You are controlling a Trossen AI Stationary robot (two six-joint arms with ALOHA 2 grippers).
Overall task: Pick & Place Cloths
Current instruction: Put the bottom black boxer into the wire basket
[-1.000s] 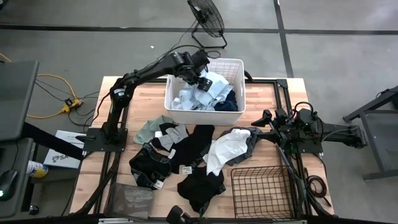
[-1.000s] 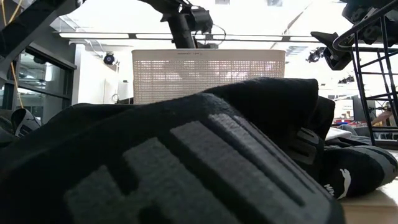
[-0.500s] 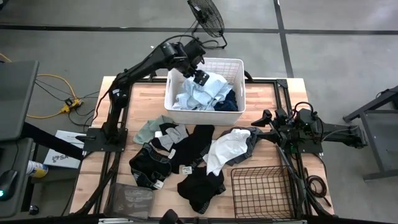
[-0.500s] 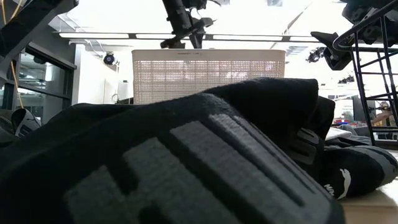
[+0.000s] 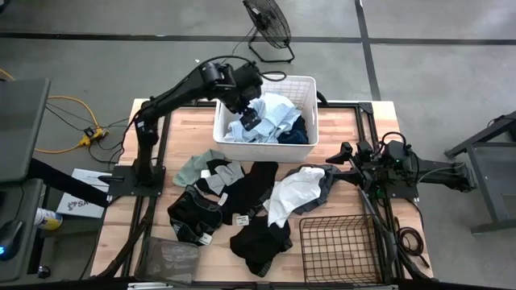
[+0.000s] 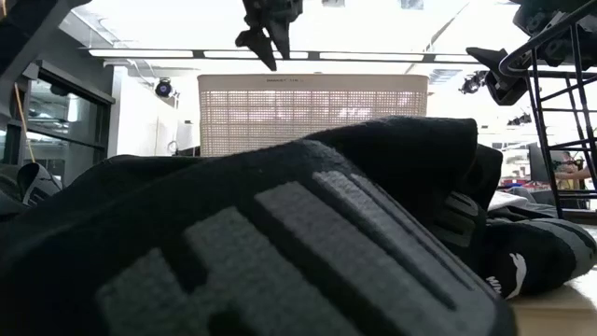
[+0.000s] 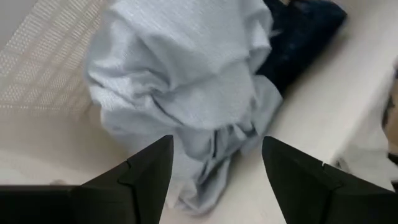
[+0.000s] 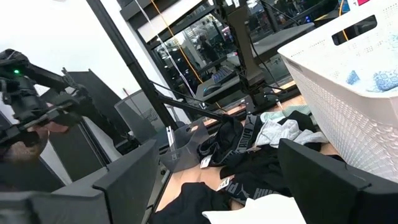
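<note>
Several cloths (image 5: 242,197) lie on the table, others sit in the white basket (image 5: 310,113). I hold my left gripper (image 7: 214,165) partly open and empty above the light blue cloth (image 7: 186,81), since it sits there. My right gripper (image 5: 339,153) waits wide beside the table's edge.

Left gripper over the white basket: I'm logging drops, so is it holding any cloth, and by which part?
Nothing is held. The left gripper hangs open over the light blue cloth in the white laundry basket, fingers empty. The right gripper is open and empty too.
</note>
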